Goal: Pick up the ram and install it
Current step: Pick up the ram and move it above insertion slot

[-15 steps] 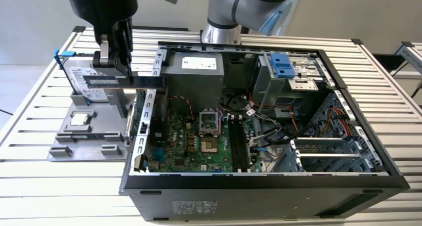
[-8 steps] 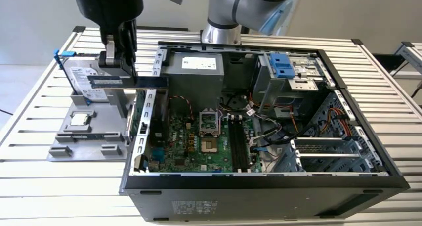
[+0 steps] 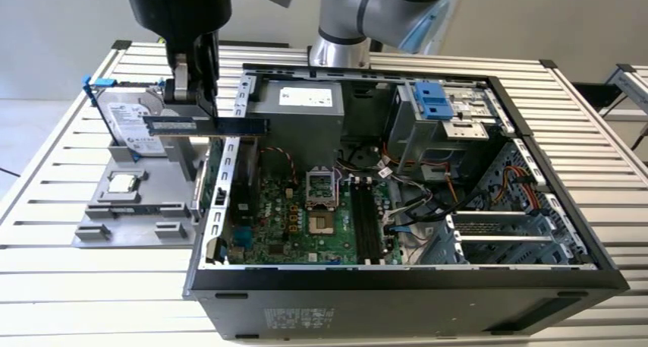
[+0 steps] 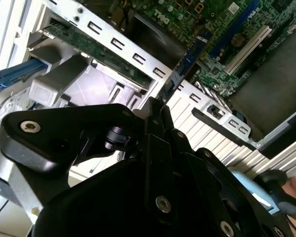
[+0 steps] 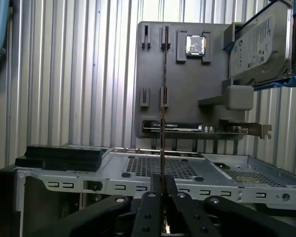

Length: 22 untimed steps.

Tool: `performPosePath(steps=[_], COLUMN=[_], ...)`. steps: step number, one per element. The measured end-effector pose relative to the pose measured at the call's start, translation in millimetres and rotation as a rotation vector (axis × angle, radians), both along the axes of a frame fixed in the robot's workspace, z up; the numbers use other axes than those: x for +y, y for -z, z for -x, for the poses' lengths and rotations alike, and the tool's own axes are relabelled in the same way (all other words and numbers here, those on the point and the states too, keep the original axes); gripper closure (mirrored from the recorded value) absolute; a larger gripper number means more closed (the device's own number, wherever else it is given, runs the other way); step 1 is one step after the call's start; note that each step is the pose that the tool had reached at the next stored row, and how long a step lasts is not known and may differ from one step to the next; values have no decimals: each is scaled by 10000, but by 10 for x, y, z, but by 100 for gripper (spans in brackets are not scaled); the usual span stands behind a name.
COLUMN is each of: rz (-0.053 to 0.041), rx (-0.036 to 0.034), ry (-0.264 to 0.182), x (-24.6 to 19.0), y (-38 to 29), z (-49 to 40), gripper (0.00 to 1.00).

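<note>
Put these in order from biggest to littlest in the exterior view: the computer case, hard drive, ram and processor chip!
1. computer case
2. hard drive
3. ram, about as long as the hard drive but far thinner
4. processor chip
Held up in the jaws, the ram may look slightly bigger.

Ram [image 3: 238, 125] dark blue-green with dark chips, fingers [image 5: 151, 212] black. Hard drive [image 3: 130, 121] silver with blue rails, holder [image 3: 121, 225] plain grey. Tabletop [image 3: 61, 279] silver, ribbed; motherboard [image 3: 288, 229] green, case [image 3: 405, 309] black.
</note>
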<state>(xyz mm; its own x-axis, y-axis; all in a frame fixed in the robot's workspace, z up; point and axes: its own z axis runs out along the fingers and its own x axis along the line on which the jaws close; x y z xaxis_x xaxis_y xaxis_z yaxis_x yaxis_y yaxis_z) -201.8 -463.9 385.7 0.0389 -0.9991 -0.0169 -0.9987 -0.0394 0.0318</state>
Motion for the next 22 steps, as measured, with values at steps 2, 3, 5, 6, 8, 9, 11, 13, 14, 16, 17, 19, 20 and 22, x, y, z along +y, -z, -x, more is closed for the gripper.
performPosePath(steps=[2,3,5,6,8,9,11,13,14,16,17,19,20,22], rz=[-1,0,-1,0,-1,-1,-1,-1,-1,-1,0,-1,0,-1], rx=[-1,0,0,0,0,0,0,0,-1,0,0,0,0,0], ry=[0,0,0,-1,0,0,0,0,0,0,0,0,0,-1], x=[0,0,0,0,0,0,0,0,0,0,0,0,0,0], y=[0,0,0,0,0,0,0,0,0,0,0,0,0,0], z=[-32,-49,-81,-98,-127,-141,-166,-192,-205,-227,-239,-265,-279,-307], gripper=[100,100,100,100,100,100,100,100,100,100,100,100,100,100])
